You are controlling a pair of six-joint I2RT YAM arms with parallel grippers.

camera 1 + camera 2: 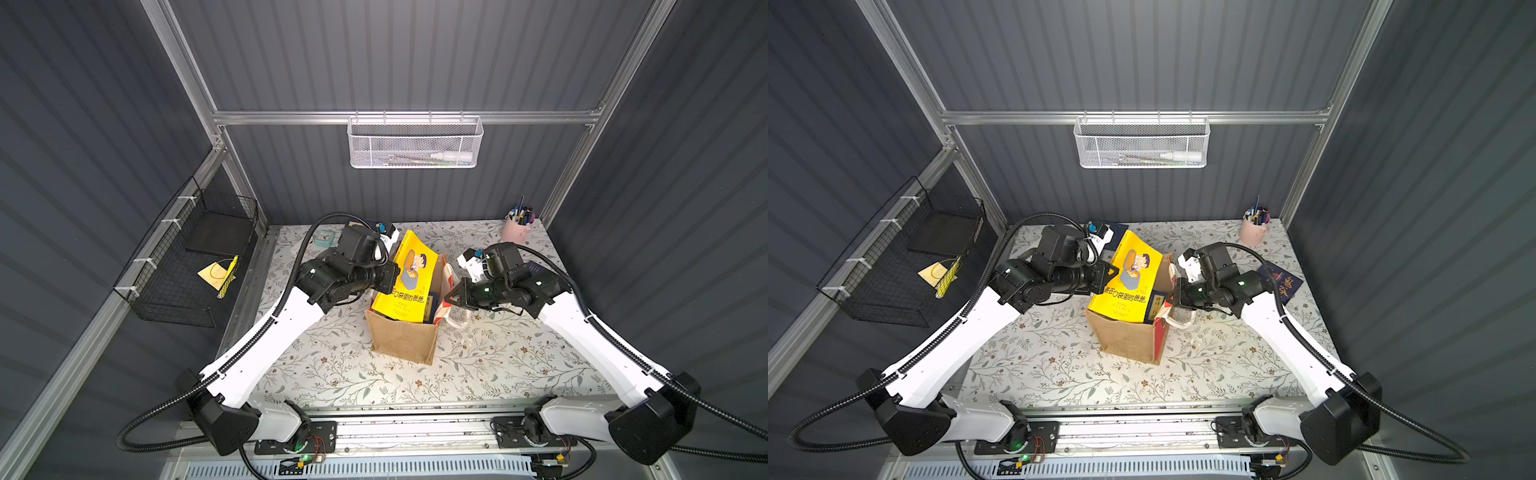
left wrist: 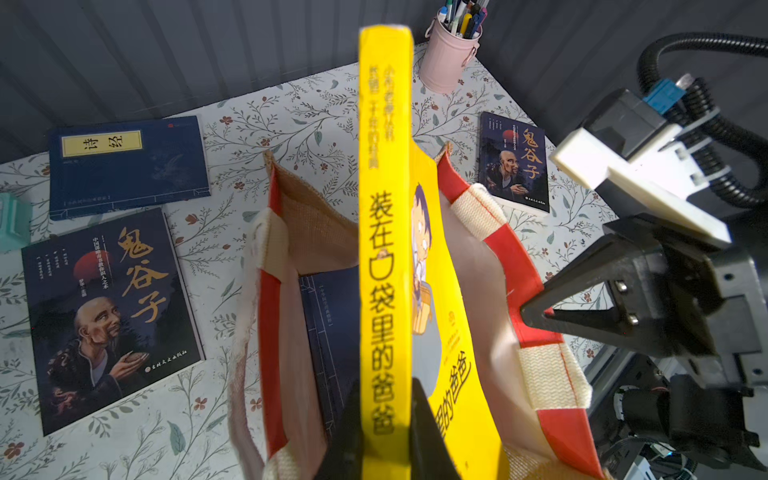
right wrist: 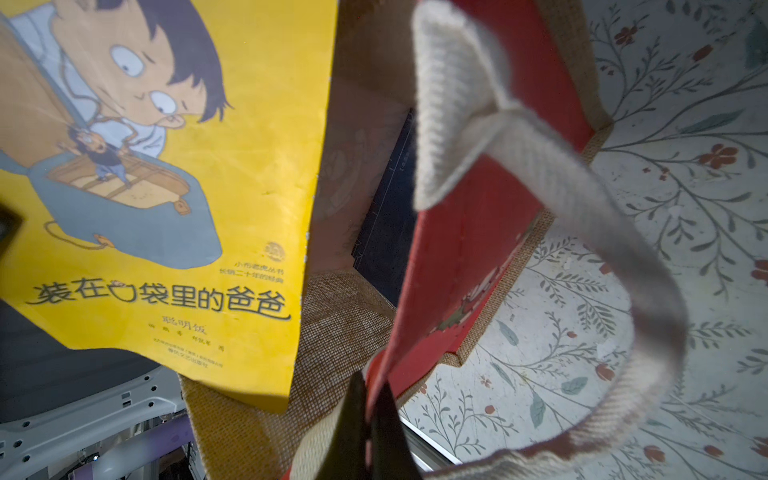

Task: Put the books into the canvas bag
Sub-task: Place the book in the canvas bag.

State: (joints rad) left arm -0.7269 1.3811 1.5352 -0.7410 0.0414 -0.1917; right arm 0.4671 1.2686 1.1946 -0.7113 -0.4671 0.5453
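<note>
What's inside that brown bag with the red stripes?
A bright yellow cartoon book pokes out of the tan burlap bag, pinched by the left gripper. A navy blue book stands inside beside it. The bag's bottom is covered, so I cannot tell if more books are there.

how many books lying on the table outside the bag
3: navy book at the back edge, portrait book beside it, second portrait book near the pink pen cup. Others may be hidden.

White mesh basket (image 1: 414, 143) hangs on the back rail, black wire basket (image 1: 174, 309) at the side holds a yellow sheet (image 1: 212, 274). Pink pen cup (image 1: 516, 230) and mint-green clock (image 1: 324, 237) sit at the floral table's (image 1: 353, 374) far corners.
</note>
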